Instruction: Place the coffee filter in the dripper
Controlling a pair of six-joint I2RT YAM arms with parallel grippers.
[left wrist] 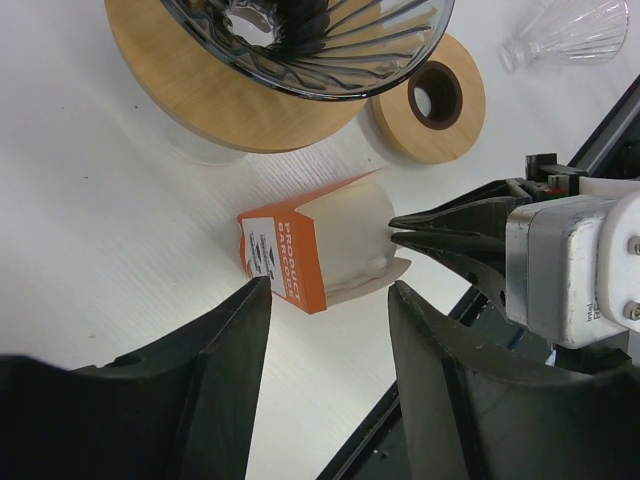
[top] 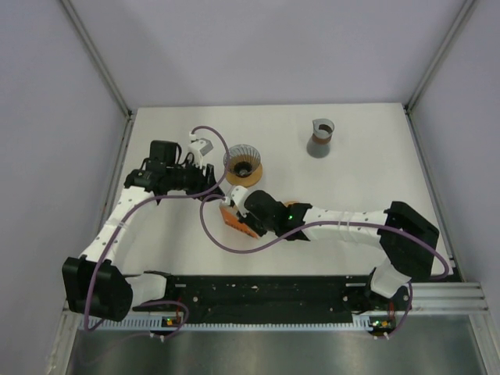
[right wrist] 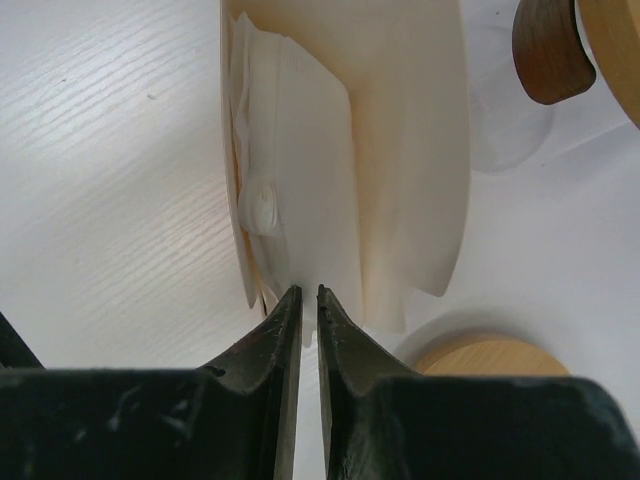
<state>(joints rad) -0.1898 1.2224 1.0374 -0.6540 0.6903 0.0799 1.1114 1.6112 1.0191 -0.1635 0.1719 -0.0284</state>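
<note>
Coffee filter (left wrist: 350, 235): it's w/ the white stack poking out of the open end of the orange filter box (left wrist: 285, 262). The box lies on its side on the table (top: 367, 195), left of centre and closer to the near edge than the far one. So the filter's not in the dripper (top: 244, 162) yet.

Right gripper (left wrist: 393, 230) is nosed up to the filter's lip at the box mouth. On its own cam the jaws stand at a thin slit w/ the paper edge right at the tips. I can't tell if it's actually pinched.

Left gripper (left wrist: 330, 290) hangs over the box from the opposite side, jaws wide. The box shows between them on its cam and they touch nothing I can see.

The dripper sits just past the box toward the far edge, upright, a ribbed glass cone on a round wooden base (left wrist: 190, 95). A wooden ring (left wrist: 430, 97) w/ a dark hole lies flat just beside that base.

Further out toward the far edge, right of the dripper, there's a small vessel (top: 321, 138) w/ a brown band, well apart from both arms.
</note>
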